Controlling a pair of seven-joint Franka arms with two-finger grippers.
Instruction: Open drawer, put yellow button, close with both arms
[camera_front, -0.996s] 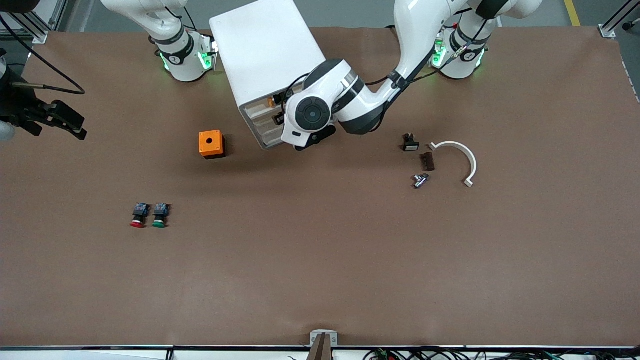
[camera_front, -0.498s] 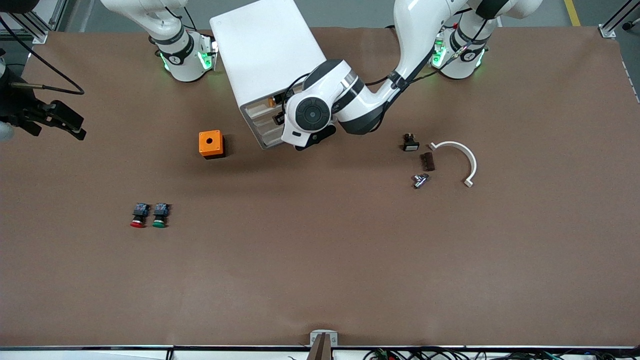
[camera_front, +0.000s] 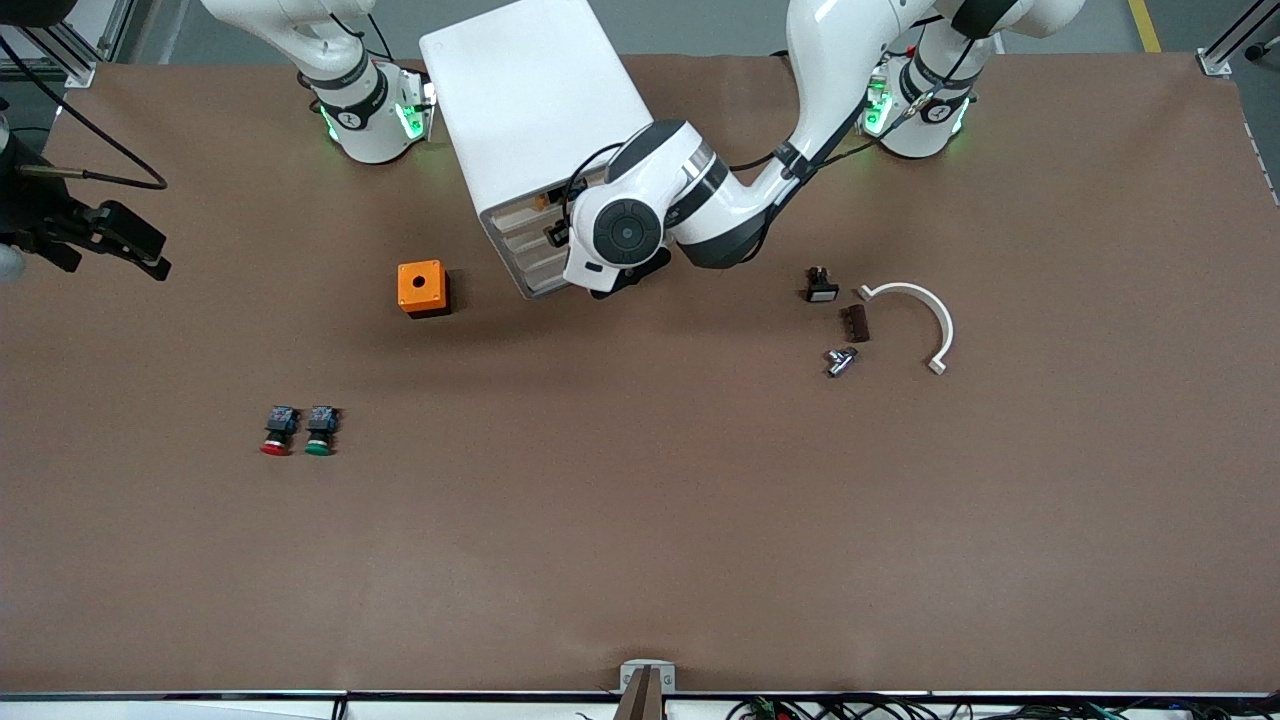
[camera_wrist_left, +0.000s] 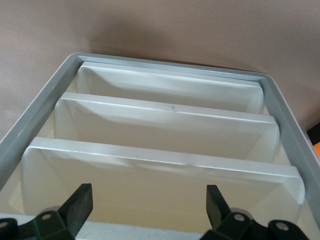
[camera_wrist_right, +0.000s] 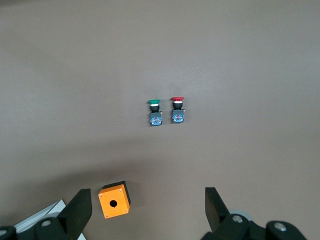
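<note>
hovering open, left tool faces the drawer front.

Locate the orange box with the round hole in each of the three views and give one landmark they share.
Front view: orange box on the table, beside the cabinet, toward the right arm's end.
Left wrist view: only an orange sliver at the picture's edge, likely this box.
Right wrist view: low in the picture, between the right gripper's fingers.
Shared landmark: the cabinet.

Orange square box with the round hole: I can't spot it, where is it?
The orange square box sits on the brown table, beside the white drawer cabinet, toward the right arm's end.
</note>
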